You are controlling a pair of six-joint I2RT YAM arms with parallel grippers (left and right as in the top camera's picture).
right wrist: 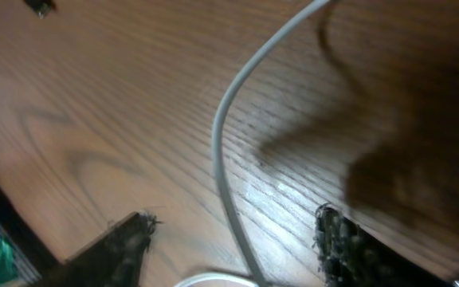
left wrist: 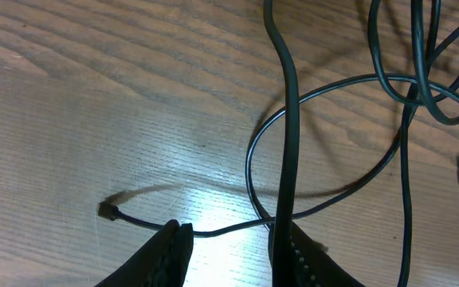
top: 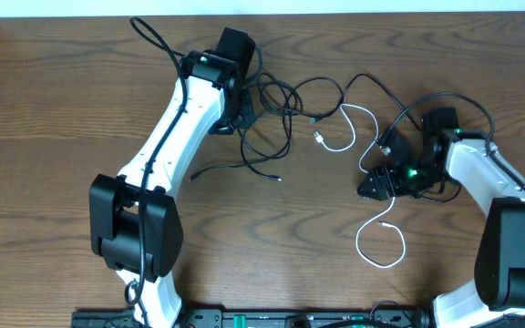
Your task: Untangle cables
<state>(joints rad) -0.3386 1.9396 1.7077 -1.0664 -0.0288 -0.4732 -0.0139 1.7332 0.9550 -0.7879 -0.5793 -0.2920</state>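
Reaching across a brown wooden counter (top: 53,100), two white-and-black robot arms bend over loose cords. At the far middle of the counter, the left gripper (left wrist: 229,235) is held well above a tangle of black cables (left wrist: 285,119). Its fingers are partly parted, with one thin black strand lying across the gap and another running up past the inner edge of one finger, neither clearly pinched. Right of centre, the right gripper (right wrist: 236,217) has its fingers wide apart, straddling the white cable (right wrist: 217,151). That cable snakes from a plug beside the black tangle to a loop nearer the front edge.
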